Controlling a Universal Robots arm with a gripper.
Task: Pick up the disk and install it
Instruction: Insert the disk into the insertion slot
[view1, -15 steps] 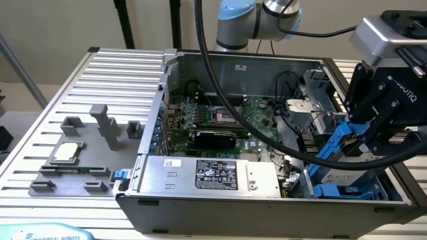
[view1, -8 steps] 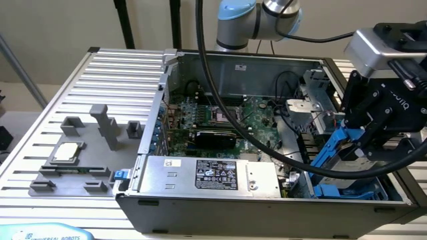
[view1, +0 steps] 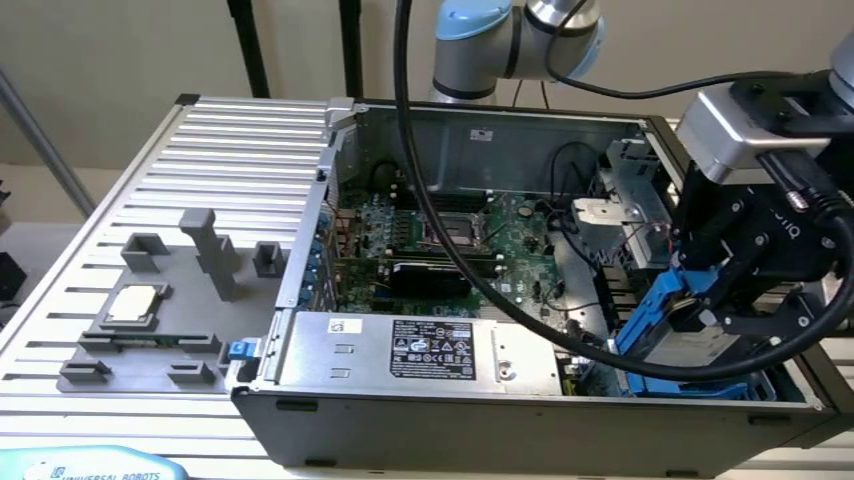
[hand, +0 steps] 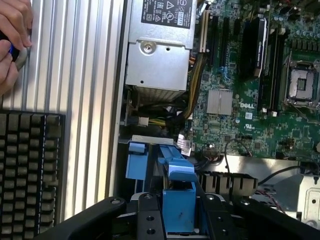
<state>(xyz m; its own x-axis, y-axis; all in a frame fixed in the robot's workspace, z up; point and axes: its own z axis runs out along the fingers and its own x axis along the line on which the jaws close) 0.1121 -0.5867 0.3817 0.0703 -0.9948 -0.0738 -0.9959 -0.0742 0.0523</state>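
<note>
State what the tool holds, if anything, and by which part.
The tool holds the rectangular silver-grey hard drive, clamped across its bright blue plastic carrier rail.

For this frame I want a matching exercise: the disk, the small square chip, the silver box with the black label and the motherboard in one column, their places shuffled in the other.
Things
1. disk
2. small square chip
3. silver box with black label
4. motherboard

Places
A. on the grey fixture on the table, outside the computer case
B. inside the case, along its near wall in the exterior view
C. in the gripper, at the case's end on the exterior view's right
D. flat on the case floor, in the middle

Pairs: 1-C, 2-A, 3-B, 4-D
</note>
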